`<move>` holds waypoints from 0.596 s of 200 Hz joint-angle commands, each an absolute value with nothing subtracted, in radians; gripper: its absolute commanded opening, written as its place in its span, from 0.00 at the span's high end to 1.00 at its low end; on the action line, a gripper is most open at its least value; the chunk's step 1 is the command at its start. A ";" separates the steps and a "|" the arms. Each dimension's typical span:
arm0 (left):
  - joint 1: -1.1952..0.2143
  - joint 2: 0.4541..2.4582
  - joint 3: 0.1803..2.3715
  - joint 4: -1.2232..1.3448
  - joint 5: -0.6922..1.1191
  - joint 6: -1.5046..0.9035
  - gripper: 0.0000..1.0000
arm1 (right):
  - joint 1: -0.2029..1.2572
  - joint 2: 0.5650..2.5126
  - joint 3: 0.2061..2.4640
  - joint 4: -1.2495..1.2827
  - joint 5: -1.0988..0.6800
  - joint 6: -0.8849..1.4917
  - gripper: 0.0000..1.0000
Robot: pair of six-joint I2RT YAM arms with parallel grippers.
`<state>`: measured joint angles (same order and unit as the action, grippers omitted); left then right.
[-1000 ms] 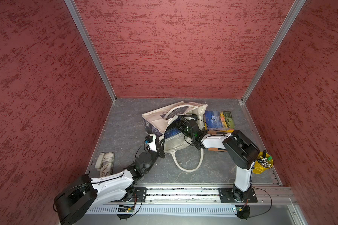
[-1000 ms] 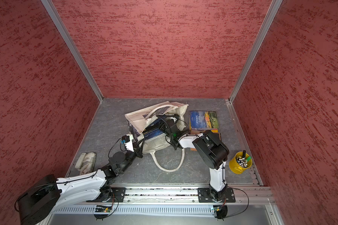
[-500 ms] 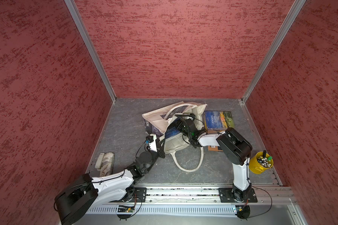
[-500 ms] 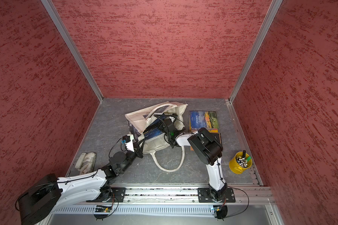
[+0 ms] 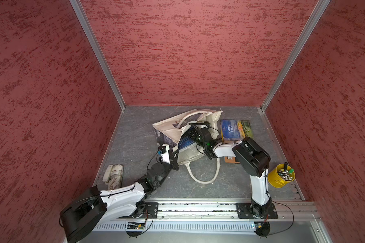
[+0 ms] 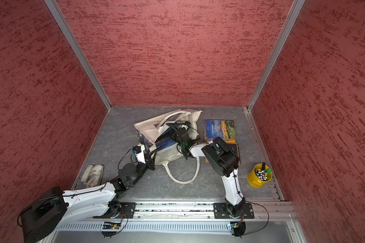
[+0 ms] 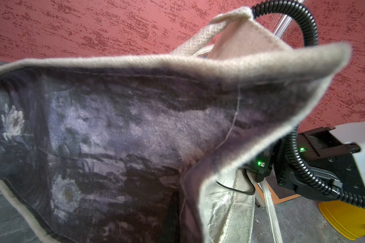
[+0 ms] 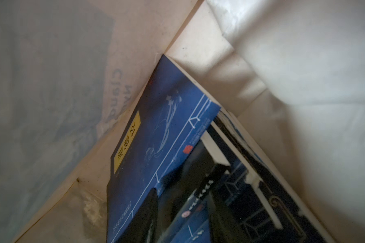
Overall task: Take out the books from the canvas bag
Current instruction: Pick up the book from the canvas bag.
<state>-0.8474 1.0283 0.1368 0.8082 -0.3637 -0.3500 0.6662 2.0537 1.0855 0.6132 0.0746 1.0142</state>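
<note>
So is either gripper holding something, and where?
The left gripper is shut on the canvas bag, at its mouth rim. The right gripper is inside among navy books; whether it grips one cannot be told.

Inside the canvas bag (image 8: 293,73), stacked navy books (image 8: 162,130) wedge into the corner, leaving wide empty room toward the bag's right side. Outside, bare desk (image 5: 135,134) lies open left of the bag; the landscape book (image 5: 236,129) and, farther off, the yellow bucket are on the right, the loop handle (image 5: 202,182) in front.
</note>
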 commanded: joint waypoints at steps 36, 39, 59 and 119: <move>-0.860 1.040 0.169 0.853 -0.319 -0.336 1.00 | 0.711 2.036 1.088 0.760 -0.031 1.065 0.56; -0.859 1.041 0.169 0.853 -0.320 -0.335 1.00 | 0.714 2.038 1.091 0.759 -0.035 1.067 0.56; -0.859 1.038 0.169 0.853 -0.321 -0.334 1.00 | 0.725 2.047 1.091 0.770 -0.049 1.089 0.56; -0.860 1.040 0.171 0.850 -0.318 -0.333 1.00 | 0.769 2.092 1.114 0.709 0.044 1.121 0.67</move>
<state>-0.8474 1.0401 0.1387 0.8120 -0.3603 -0.3458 0.7410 2.0605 1.0805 0.6834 0.0135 1.0901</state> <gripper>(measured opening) 0.063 0.363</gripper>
